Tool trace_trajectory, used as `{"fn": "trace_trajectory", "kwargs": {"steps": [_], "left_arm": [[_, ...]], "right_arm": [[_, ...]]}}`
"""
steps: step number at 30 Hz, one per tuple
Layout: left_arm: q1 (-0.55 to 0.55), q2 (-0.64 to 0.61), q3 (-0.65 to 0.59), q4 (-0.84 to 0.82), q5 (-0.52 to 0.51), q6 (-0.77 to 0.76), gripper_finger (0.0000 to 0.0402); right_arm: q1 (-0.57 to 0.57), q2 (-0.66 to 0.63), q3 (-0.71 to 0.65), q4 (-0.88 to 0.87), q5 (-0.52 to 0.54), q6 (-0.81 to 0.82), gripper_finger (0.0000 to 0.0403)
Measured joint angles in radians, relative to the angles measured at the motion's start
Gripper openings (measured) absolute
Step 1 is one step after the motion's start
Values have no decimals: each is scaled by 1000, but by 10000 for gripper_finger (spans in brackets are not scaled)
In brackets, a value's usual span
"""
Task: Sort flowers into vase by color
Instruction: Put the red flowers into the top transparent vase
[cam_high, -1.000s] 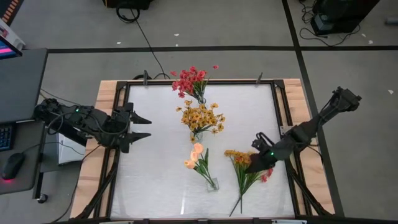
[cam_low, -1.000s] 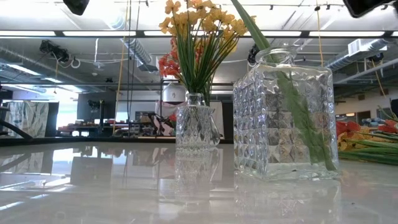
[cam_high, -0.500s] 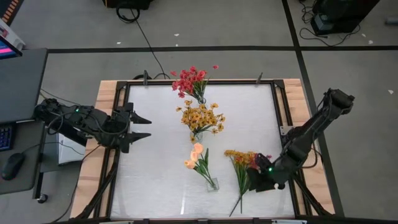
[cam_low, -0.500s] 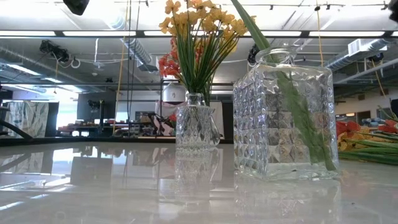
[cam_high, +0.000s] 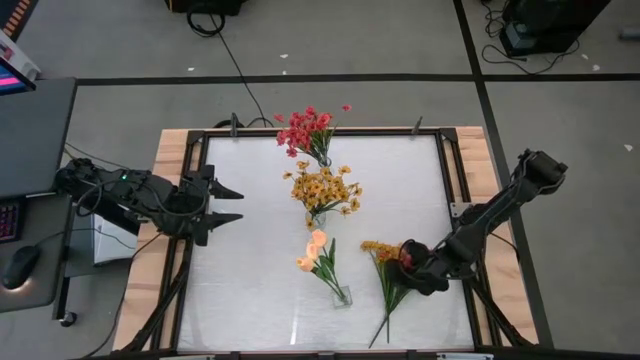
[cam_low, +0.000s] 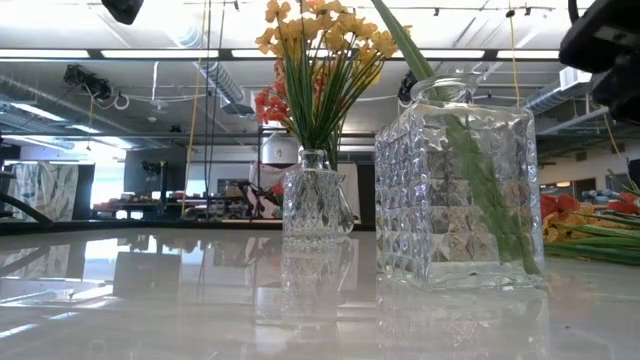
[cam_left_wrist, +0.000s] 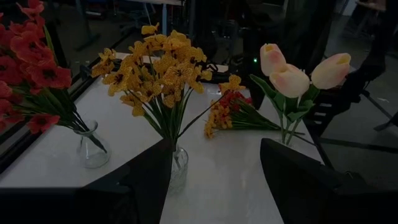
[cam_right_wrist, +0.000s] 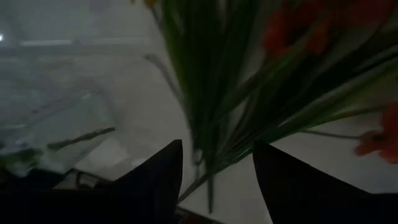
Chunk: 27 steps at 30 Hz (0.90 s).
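Three glass vases stand down the table's middle. The far one holds red flowers (cam_high: 308, 128), the middle one yellow flowers (cam_high: 322, 190), and the square near one (cam_high: 341, 295) peach tulips (cam_high: 316, 250). A loose bunch of yellow-orange and red sprigs (cam_high: 390, 275) lies flat on the table at the near right. My right gripper (cam_high: 413, 260) hangs over that bunch, pointing steeply down, open. In its wrist view the green stems (cam_right_wrist: 211, 143) run past the gap between its fingers (cam_right_wrist: 214, 180), and no touch shows. My left gripper (cam_high: 228, 203) waits open at the table's left edge.
The table has a wooden frame (cam_high: 170, 150) and a glossy white top. A desk with a mouse and keyboard (cam_high: 20, 265) stands beyond the left edge. In the low view the square vase (cam_low: 455, 185) and the small round vase (cam_low: 317, 205) stand close together.
My right gripper has come down over the loose bunch at the near right, swinging first toward the near edge and then back over the blossoms. Its wrist has rolled and tipped more steeply downward. The flowers and vases have not moved.
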Motion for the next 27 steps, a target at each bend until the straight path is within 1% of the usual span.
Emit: {"fn": "trace_trajectory", "kwargs": {"steps": [3,11,27], "left_arm": [[0,0,0,0,0,0,249],[0,0,0,2,0,0,249],[0,0,0,5,0,0,249]], "right_arm": [[0,-12,0,-45,-4,6,205],[7,-42,0,-156,-79,9,200],[-3,-28,0,-230,-81,12,198]]}}
